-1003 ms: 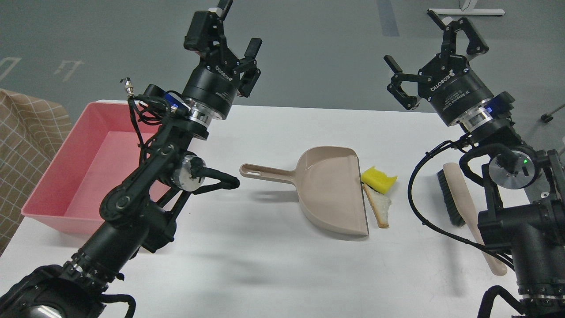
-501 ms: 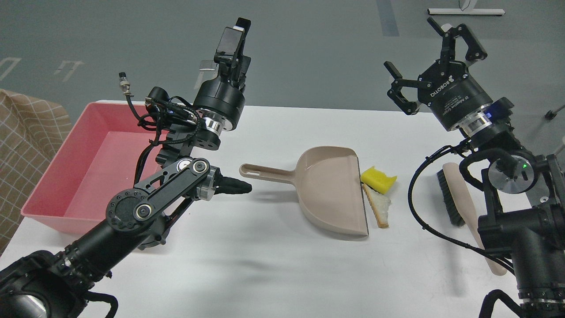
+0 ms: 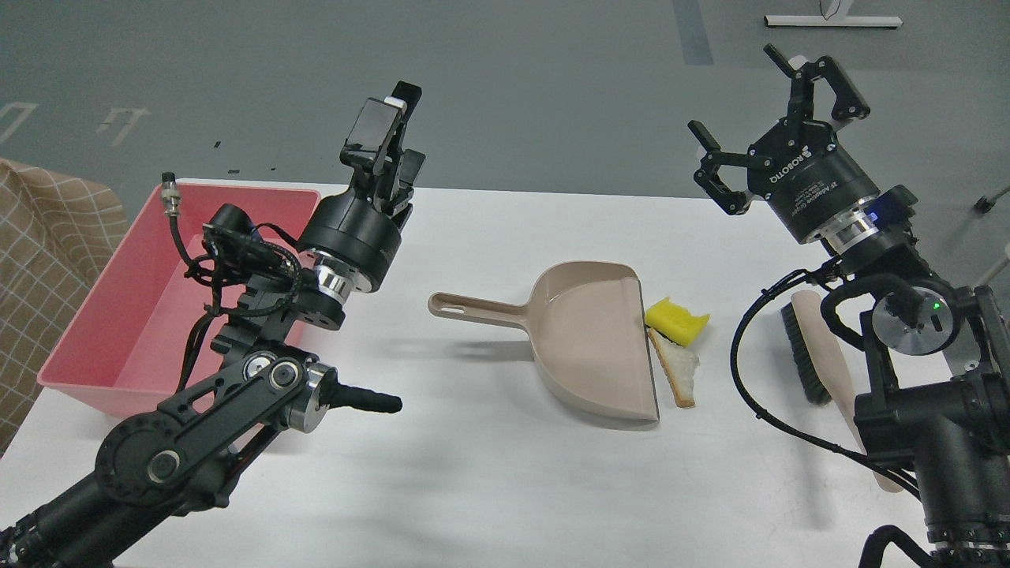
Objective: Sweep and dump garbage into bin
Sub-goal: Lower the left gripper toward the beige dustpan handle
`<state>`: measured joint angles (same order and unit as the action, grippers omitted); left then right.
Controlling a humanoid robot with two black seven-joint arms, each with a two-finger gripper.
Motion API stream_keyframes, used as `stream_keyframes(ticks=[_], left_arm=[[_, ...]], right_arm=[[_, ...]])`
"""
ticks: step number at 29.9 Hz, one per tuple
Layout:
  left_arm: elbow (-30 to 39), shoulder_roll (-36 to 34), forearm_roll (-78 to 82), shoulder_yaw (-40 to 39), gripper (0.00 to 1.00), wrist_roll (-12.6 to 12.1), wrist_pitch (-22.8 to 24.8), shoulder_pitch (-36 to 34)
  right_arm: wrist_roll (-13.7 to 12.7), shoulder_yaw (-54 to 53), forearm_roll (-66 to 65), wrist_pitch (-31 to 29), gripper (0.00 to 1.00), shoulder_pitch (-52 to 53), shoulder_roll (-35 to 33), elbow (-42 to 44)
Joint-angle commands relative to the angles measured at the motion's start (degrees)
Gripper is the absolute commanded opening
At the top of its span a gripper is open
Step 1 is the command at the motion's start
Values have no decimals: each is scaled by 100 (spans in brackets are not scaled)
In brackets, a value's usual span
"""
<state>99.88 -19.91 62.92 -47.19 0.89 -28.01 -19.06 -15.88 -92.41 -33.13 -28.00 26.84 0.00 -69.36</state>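
Observation:
The yellow spongy chunk (image 3: 677,319) and the white bread slice (image 3: 680,367) lie on the white table against the open lip of the beige dustpan (image 3: 592,339), whose handle (image 3: 473,308) points left. The pink bin (image 3: 126,315) stands at the table's left edge. My left gripper (image 3: 390,142) is raised between the bin and the dustpan handle, seen nearly side-on; its fingers look apart and empty. My right gripper (image 3: 761,102) is open and empty, high above the table's back right, well above the garbage.
A beige hand brush with dark bristles (image 3: 817,355) lies at the right, partly hidden behind my right arm. A checked cloth (image 3: 39,260) is left of the bin. The table's back edge runs just behind the grippers.
My left arm has folded down and back toward me, and its gripper has dropped lower and leftward while turning side-on. The right gripper has barely moved. The garbage, dustpan and brush are unmoved.

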Motion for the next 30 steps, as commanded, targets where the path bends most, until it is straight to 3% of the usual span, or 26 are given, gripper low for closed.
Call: stream_keyframes(ticks=[1, 6, 14, 20, 30], left_arm=[[110, 31, 124, 0, 99, 8, 1, 394], [110, 214, 606, 43, 98, 43, 1, 1043], [110, 540, 950, 70, 98, 69, 1, 1466], [110, 751, 1258, 316, 98, 500, 1, 1844], [5, 760, 1697, 861, 98, 544, 1, 2003]], right_arm=[[6, -5, 0, 0, 100, -39, 0, 19], [6, -31, -9, 0, 100, -65, 0, 36], [6, -40, -9, 0, 100, -74, 0, 54], [6, -40, 0, 0, 100, -74, 0, 54], [6, -58, 0, 0, 100, -92, 0, 54]])
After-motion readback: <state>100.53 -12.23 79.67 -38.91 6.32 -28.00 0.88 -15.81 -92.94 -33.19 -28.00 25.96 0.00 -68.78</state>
